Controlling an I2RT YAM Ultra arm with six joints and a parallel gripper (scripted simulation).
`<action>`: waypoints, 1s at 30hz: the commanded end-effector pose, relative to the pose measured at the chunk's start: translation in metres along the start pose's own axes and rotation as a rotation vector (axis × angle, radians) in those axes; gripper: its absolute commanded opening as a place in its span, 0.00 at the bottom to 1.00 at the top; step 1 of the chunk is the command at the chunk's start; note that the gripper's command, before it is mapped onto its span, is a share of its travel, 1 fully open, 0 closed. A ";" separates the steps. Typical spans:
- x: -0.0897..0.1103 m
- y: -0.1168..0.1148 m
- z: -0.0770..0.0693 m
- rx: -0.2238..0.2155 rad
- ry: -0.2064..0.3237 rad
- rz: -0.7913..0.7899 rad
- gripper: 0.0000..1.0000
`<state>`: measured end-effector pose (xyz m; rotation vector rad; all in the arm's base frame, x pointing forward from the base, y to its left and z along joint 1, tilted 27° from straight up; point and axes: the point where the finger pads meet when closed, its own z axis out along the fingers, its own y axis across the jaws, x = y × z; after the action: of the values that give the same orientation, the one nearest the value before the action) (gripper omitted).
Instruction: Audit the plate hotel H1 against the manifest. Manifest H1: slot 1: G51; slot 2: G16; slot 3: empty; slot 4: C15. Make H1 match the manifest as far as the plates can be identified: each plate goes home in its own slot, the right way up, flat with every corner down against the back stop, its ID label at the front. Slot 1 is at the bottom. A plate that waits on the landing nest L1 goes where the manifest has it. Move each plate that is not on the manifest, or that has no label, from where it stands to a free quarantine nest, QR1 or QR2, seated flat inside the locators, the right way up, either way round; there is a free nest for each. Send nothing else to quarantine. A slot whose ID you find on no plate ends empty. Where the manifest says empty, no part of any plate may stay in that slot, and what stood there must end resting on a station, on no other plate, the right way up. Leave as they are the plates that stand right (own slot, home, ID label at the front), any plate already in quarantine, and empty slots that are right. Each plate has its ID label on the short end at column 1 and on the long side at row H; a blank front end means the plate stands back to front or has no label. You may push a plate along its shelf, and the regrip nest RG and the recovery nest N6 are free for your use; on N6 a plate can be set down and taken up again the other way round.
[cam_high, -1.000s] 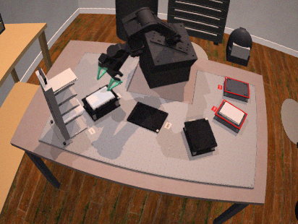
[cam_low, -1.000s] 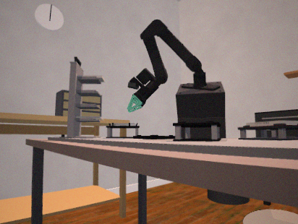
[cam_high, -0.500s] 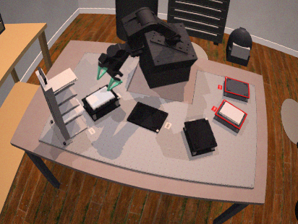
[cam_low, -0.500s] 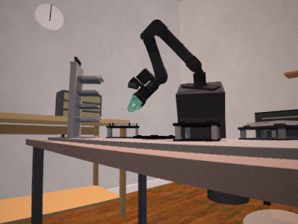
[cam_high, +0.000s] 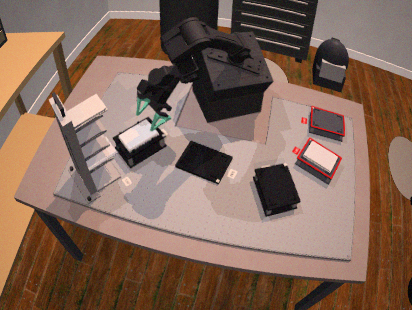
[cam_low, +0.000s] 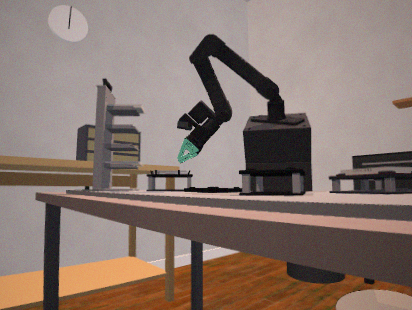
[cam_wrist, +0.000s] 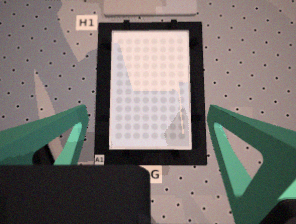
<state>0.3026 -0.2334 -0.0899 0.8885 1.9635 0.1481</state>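
Note:
The plate hotel H1 (cam_high: 76, 150) (cam_low: 103, 140) stands at the table's left. A pale plate (cam_high: 87, 109) lies on its top shelf; the lower shelves look bare from here. A white well plate (cam_high: 136, 136) (cam_wrist: 150, 90) lies flat on the black regrip nest (cam_high: 145, 151) (cam_wrist: 197, 75) (cam_low: 169, 176) to the right of the hotel. The end facing the wrist camera shows no ID label. My gripper (cam_high: 151, 112) (cam_low: 187, 152) (cam_wrist: 147, 111) is open and empty. It hangs a little above this plate, with a green finger out past each long side.
A flat black nest (cam_high: 203, 161) lies mid-table and a taller black nest (cam_high: 276, 189) stands to its right. Two red-edged quarantine nests are at the far right: the back one (cam_high: 327, 121) shows a dark top, and the front one holds a white plate (cam_high: 320, 155). The arm's base box (cam_high: 232, 80) is behind.

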 end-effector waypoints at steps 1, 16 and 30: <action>-0.011 -0.002 0.005 0.010 -0.059 -0.014 1.00; -0.006 -0.002 0.011 0.010 -0.059 -0.014 1.00; 0.007 -0.002 0.006 0.010 -0.059 -0.014 1.00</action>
<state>0.3032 -0.2274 -0.1065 0.8922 1.9456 0.1295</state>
